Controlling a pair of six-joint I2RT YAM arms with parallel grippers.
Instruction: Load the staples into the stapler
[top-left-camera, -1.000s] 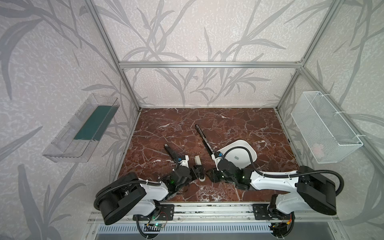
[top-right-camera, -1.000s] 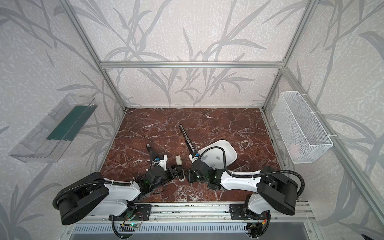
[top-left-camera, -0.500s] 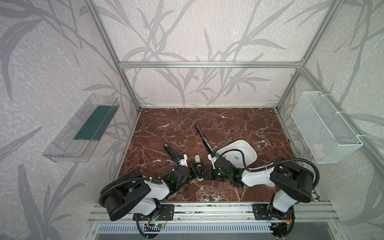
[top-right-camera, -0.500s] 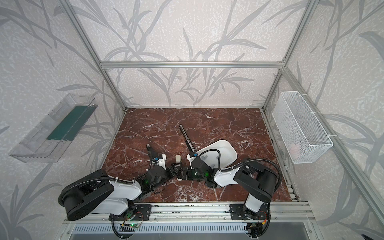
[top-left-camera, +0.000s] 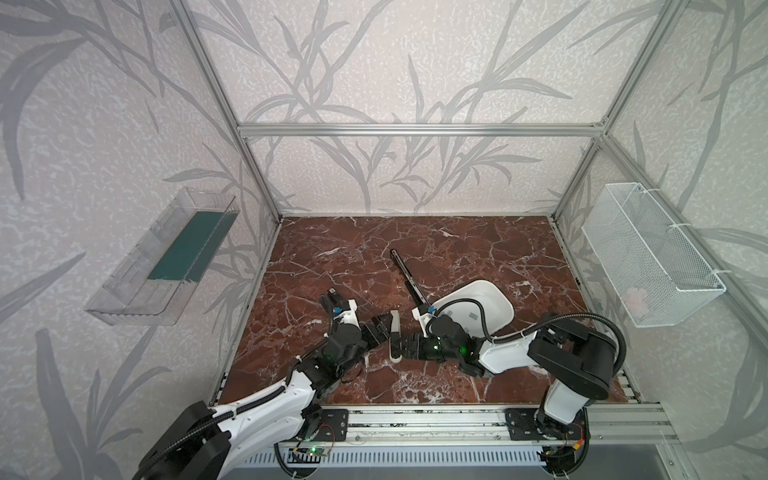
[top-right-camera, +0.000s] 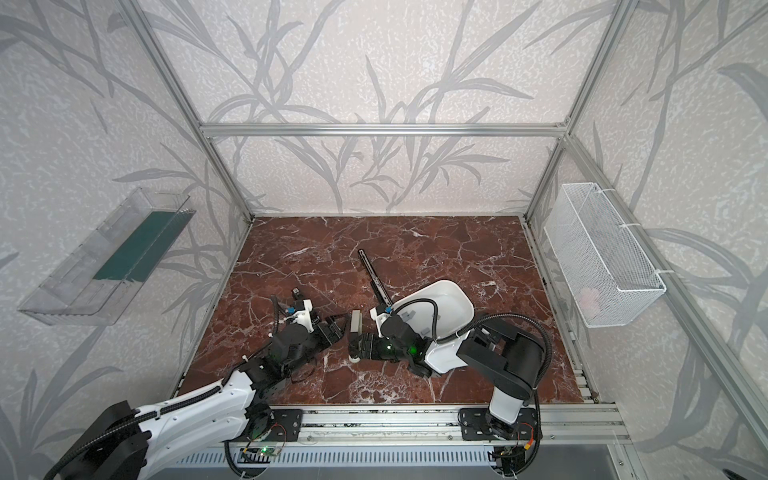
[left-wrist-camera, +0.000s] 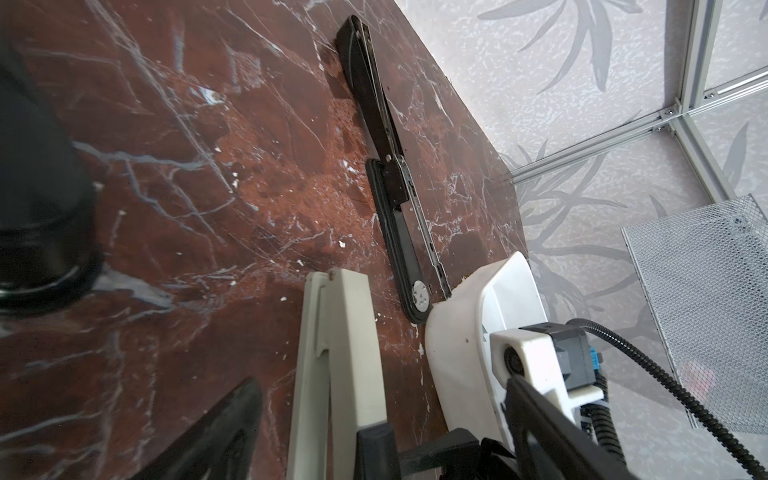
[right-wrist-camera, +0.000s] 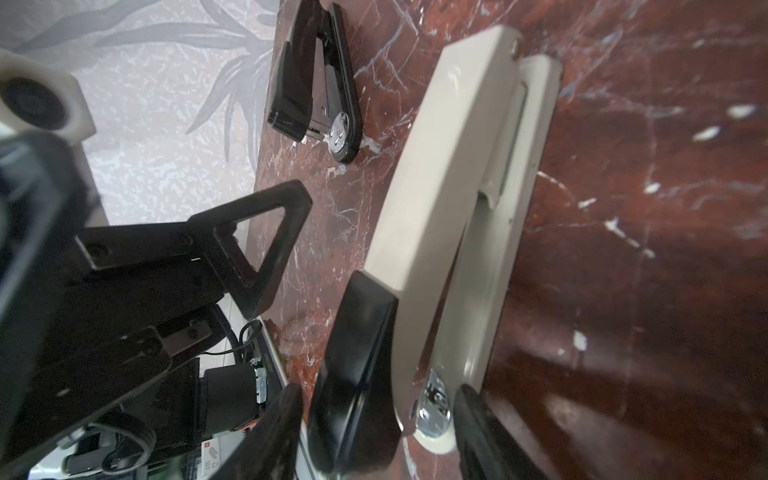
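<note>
Your left gripper (top-left-camera: 381, 328) wide, just off beige stapler (top-left-camera: 395, 332); right gripper (right-wrist-camera: 376, 419) jaws parted, straddling its stapling end (unfolded black stapler (top-left-camera: 409, 279) nearby).

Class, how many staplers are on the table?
3. A beige stapler front centre; a long black stapler, opened flat, beside the white bowl; a small black stapler left, partly hidden by the left arm.

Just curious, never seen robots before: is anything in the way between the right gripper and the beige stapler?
Nothing visible: the right gripper is open, with a finger on each side of the stapling end of the beige stapler.
</note>
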